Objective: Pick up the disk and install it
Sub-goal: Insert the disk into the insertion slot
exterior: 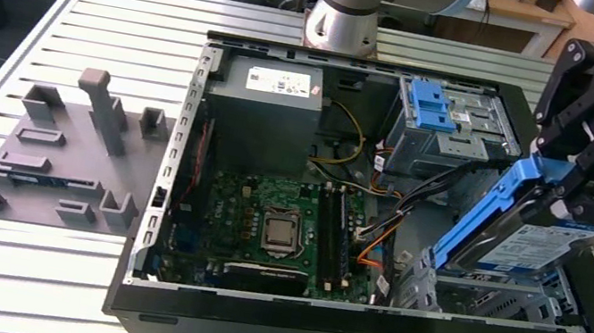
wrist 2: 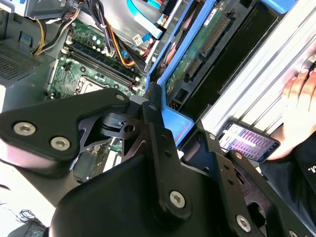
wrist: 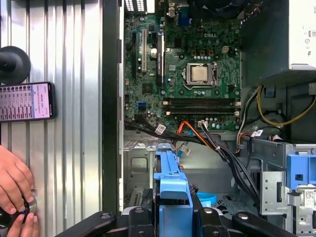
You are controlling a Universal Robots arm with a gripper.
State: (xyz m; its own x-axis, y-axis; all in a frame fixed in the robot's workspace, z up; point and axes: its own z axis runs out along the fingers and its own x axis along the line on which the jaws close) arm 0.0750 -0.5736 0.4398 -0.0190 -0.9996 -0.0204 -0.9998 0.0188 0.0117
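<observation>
In the exterior view the gripper point(exterior: 582, 192), at three o'clock, is clamped on the disk point(exterior: 519, 244), which hangs tilted over the four o'clock corner of the open computer case point(exterior: 247, 321). In the second wrist view its fingers point(wrist 2: 154, 121) pinch the disk's blue frame. In the first wrist view the disk appears edge-on, near the motherboard point(wrist: 197, 74).

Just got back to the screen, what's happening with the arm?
The tool is shut on the disk, holding it tilted over the drive bay at the exterior view's right of the open case. It is not seated. In the first wrist view, a person's hand is on the table near a phone.
</observation>
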